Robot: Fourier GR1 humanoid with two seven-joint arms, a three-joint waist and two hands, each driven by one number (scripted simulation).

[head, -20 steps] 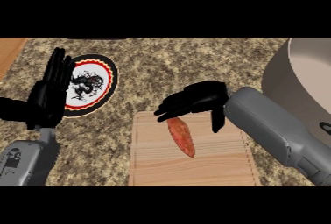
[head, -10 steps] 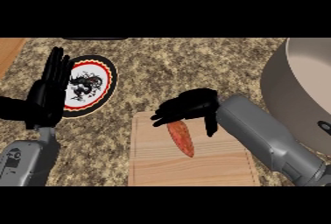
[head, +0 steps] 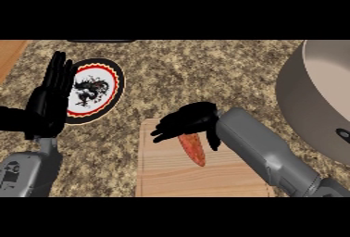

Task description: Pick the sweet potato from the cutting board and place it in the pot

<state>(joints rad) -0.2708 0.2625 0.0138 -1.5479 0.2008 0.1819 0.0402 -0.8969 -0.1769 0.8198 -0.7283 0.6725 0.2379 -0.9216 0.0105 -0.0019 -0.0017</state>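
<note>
Head view: tapered orange sweet potato [head: 193, 149] on pale-grained wooden cutting board [head: 205, 173].

Even, soft light; faint shadows under the hands; no glare.

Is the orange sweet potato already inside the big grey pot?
No. The orange sweet potato lies on the wooden cutting board, with the right robot hand over its far end; the grey pot stands apart.

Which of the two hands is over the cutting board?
The right hand, at the sweet potato's far end on the board; the left hand rests open beside the plate.
</note>
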